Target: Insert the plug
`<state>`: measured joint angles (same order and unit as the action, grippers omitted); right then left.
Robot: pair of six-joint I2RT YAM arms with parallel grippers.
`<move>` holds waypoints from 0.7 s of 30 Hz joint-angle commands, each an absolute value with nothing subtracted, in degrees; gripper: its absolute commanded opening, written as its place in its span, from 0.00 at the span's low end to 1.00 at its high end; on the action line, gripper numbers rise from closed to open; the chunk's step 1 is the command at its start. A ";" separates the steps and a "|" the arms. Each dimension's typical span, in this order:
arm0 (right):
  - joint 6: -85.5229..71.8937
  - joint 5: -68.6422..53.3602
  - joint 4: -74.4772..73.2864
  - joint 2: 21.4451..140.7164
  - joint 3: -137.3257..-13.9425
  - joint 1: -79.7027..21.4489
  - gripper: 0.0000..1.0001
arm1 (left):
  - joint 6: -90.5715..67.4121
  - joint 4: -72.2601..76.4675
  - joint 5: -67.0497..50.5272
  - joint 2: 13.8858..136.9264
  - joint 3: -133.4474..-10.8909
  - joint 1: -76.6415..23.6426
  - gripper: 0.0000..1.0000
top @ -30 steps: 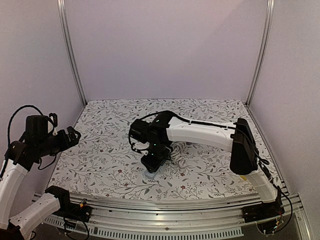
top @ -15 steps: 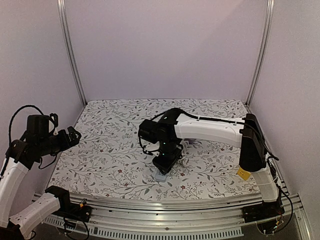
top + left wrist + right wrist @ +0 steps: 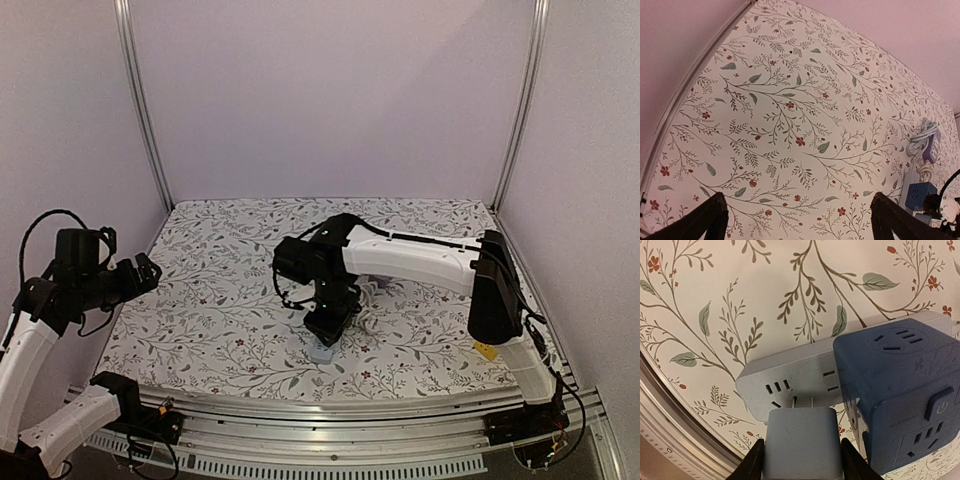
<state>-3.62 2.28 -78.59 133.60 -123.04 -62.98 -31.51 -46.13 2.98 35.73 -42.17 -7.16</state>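
Pinching the plug (image 3: 801,442) in my right gripper (image 3: 802,460), its prongs at the power strip (image 3: 790,375); left gripper (image 3: 799,210) spread wide.

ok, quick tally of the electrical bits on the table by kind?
Power strip: 1
Blue cube socket: 1
Plug, held in the right gripper, prongs at the strip: 1
Coiled white cable: 1
Purple piece beside the cable, kind unclear: 1
Total: 5
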 commanded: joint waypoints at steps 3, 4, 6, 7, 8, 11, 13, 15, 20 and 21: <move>2.69 2.78 -90.74 132.57 -122.04 -64.55 0.00 | -30.97 -46.49 3.35 36.80 -41.84 -5.71 1.00; 3.64 2.51 -90.49 132.27 -122.87 -64.70 0.00 | -30.95 -46.45 3.22 36.94 -41.84 -5.71 1.00; 5.44 2.27 -90.57 132.55 -124.62 -64.71 0.00 | -30.98 -46.41 2.83 37.16 -41.84 -5.84 1.00; 6.29 2.28 -90.92 133.02 -125.57 -64.69 0.00 | -30.96 -46.48 2.75 37.24 -41.84 -5.95 0.99; 7.27 2.27 -91.18 133.41 -126.35 -64.67 0.00 | -31.01 -46.49 2.63 37.31 -41.84 -6.12 1.00; 7.98 1.81 -91.33 133.94 -128.16 -64.65 0.00 | -31.02 -46.49 2.33 37.40 -41.90 -6.69 1.00; 7.14 0.78 -91.78 133.67 -129.07 -64.62 0.00 | -30.95 -46.57 2.29 37.59 -41.86 -6.80 1.00; 6.49 -1.89 -92.13 133.12 -128.69 -64.61 0.00 | -30.95 -46.58 2.36 37.57 -41.88 -6.84 1.00; 6.87 -3.20 -91.81 133.43 -126.31 -64.65 0.00 | -31.03 -46.55 2.50 37.28 -41.84 -6.85 0.99; 6.87 -2.52 -91.75 133.94 -126.45 -64.66 0.00 | -31.10 -46.57 2.54 37.14 -41.84 -6.86 1.00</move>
